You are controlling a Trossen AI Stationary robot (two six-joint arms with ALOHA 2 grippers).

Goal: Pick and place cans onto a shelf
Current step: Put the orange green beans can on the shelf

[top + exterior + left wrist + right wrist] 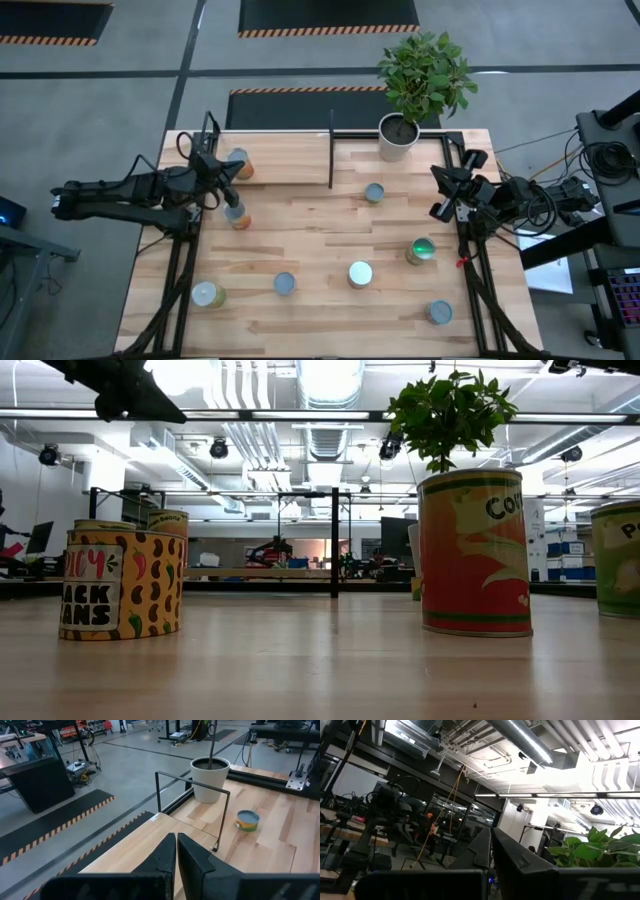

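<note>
Several cans stand upright on their bases on the wooden table: one [238, 165] in the left half of the shelf [290, 160], one [238, 215] just in front of it, one [374, 192] near the middle, and others [360, 273] toward the near edge. My left gripper [228, 188] hangs shut and empty above the table's left side, by the two left cans. In its wrist view the shut gripper [176, 845] points at the shelf's black frame [156, 790] and a can [247, 820]. My right gripper [441, 180] is shut and empty at the right edge; in its wrist view the gripper [491, 840] is tilted up toward the ceiling.
A white plant pot [398, 135] with a leafy plant stands on the table to the right of the shelf. A black bar [331, 150] stands at the shelf's right end. In the low view a yellow can [120, 582] and a red-orange can [475, 555] stand close to the camera. Black frame rails run along both table sides.
</note>
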